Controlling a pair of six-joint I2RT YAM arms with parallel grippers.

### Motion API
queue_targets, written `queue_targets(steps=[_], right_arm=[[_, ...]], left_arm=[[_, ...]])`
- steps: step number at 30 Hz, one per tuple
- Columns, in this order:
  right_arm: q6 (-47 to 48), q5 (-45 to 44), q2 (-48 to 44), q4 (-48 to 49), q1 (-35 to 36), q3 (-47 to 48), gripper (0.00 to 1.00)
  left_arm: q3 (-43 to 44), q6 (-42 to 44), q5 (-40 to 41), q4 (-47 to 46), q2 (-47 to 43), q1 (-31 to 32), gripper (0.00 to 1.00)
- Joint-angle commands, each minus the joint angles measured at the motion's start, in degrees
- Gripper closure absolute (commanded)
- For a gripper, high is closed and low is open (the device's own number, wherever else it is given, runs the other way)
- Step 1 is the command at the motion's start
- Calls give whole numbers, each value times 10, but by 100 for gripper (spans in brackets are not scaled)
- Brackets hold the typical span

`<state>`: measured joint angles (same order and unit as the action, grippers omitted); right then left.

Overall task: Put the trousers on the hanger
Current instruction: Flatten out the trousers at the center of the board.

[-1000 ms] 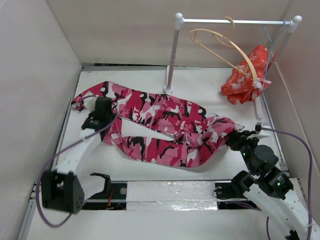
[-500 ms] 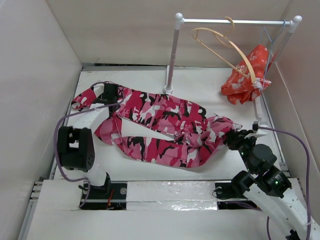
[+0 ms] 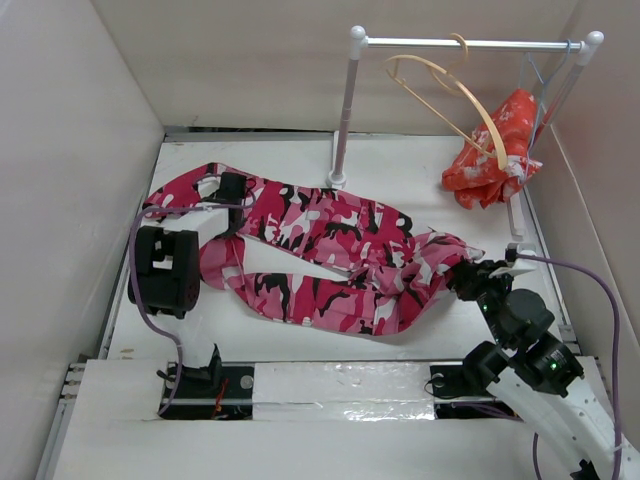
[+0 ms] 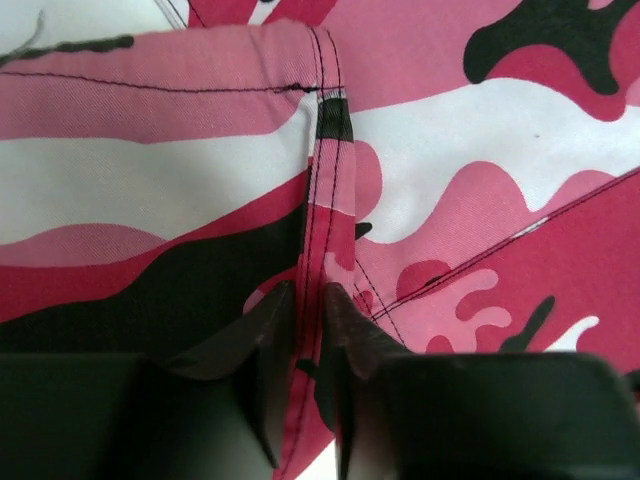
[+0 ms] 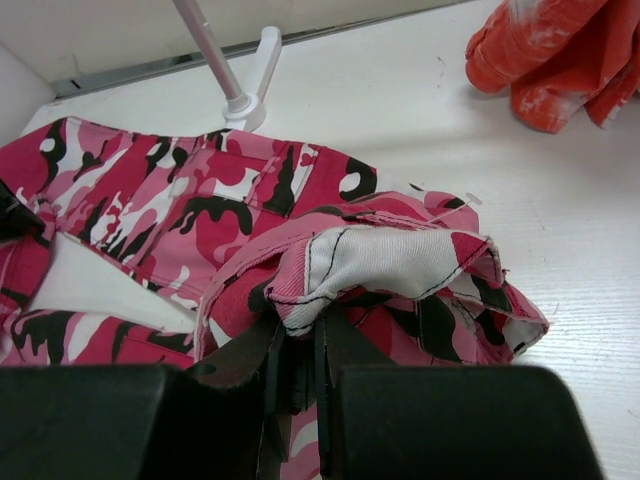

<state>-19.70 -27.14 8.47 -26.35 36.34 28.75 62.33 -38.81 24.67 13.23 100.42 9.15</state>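
White walls box in the table (image 3: 300,150), where the trousers (image 3: 330,235) sprawl flat across the middle of the frame, only the waistband end raised toward the rack (image 3: 470,43). At upper right the hanger (image 3: 455,85) hangs from it, carrying none of them. The left gripper (image 3: 232,190), middle left, is narrowed on a leg seam. The right gripper (image 3: 470,275), lower right, clamps a waistband fold. Lifting the rest and draping both remain, I judge.

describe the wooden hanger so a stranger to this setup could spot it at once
A white clothes rail stands at the back right of the table. The hanger hangs tilted from its top bar, beside the bunched orange-red cloth. It alone is light tan wood with curved arms, unlike the thin wire hanger at the right post.
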Motion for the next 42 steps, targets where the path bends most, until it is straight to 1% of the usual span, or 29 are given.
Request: queue_targets(steps=[1, 2, 4, 5, 7, 10, 11, 13, 14, 15, 16, 17, 18, 19, 20, 21, 22, 23, 24, 25, 26, 27, 29, 30, 31, 33, 36, 38, 42], right_arm=[[5, -1, -6, 36, -5, 7, 100], [5, -1, -5, 39, -5, 6, 100], [5, -1, 0, 44, -5, 4, 100], [5, -3, 2, 48, -5, 4, 100], [6, -7, 8, 53, -5, 10, 100], [8, -14, 28, 60, -5, 29, 100], [7, -18, 35, 58, -5, 33, 100], [1, -23, 38, 53, -5, 42, 100], [-2, -29, 37, 46, -5, 46, 100], [-3, -31, 31, 42, -5, 46, 100], [-9, -33, 23, 38, -5, 46, 100], [-12, -34, 16, 29, -5, 44, 100], [-16, -35, -1, 26, -5, 41, 100], [-17, -35, -11, 26, -5, 37, 100], [-16, -31, -20, 25, -5, 33, 100], [-15, -31, -27, 21, -5, 32, 100], [-16, -30, -37, 15, -5, 33, 100], [-15, -33, -40, 3, -5, 35, 100], [-14, -34, -41, -4, -5, 40, 100], [-17, -34, -43, -10, -5, 42, 100], [-19, -24, -44, -13, -5, 42, 100], [-19, -18, -46, -12, -5, 42, 100], [-20, -8, -49, -15, -5, 41, 100], [-21, -6, -50, -17, -5, 41, 100], [-21, -3, -52, -18, -5, 41, 100], [-20, 1, -57, -18, -5, 41, 100], [-20, 2, -58, -15, -5, 39, 100], [-21, -5, -57, -15, -5, 39, 100], [-25, -27, -50, -19, -5, 41, 100]], left_arm=[[-2, -16, 10, -26, -9, 0, 86], [-1, -16, 1, -28, -13, 0, 87], [4, -16, -3, -22, -17, 0, 98], [7, -17, -1, -17, -26, 0, 100], [28, -14, -4, 2, -43, 0, 100], [87, -5, 2, 41, -110, 0, 100], [103, 1, 17, 52, -155, 0, 100], [136, 5, 36, 76, -204, -5, 100], [139, 7, 48, 79, -259, -14, 100], [137, 7, 51, 80, -287, -36, 100], [118, 5, 55, 79, -317, -50, 100], [98, 3, 69, 74, -378, -62, 100], [75, -4, 78, 65, -405, -82, 100], [20, -12, 87, 65, -434, -91, 100], [-8, -22, 106, 71, -482, -98, 100], [-32, -37, 121, 80, -504, -99, 100], [-82, -73, 134, 106, -528, -104, 100], [-106, -93, 158, 122, -577, -104, 100], [-127, -114, 168, 148, -602, -104, 100], [-174, -156, 173, 158, -630, -104, 100], [-201, -174, 170, 160, -685, -104, 95], [-227, -185, 163, 160, -710, -104, 92], [-314, -227, 142, 157, -758, -104, 92], [-314, -245, 131, 151, -764, -104, 93], [-338, -250, 121, 142, -766, -104, 94], [-356, -287, 99, 137, -747, -104, 98], [-361, -292, 107, 117, -705, -104, 100], [-343, -286, 131, 117, -683, -104, 100], [-289, -260, 145, 122, -680, -104, 100]])
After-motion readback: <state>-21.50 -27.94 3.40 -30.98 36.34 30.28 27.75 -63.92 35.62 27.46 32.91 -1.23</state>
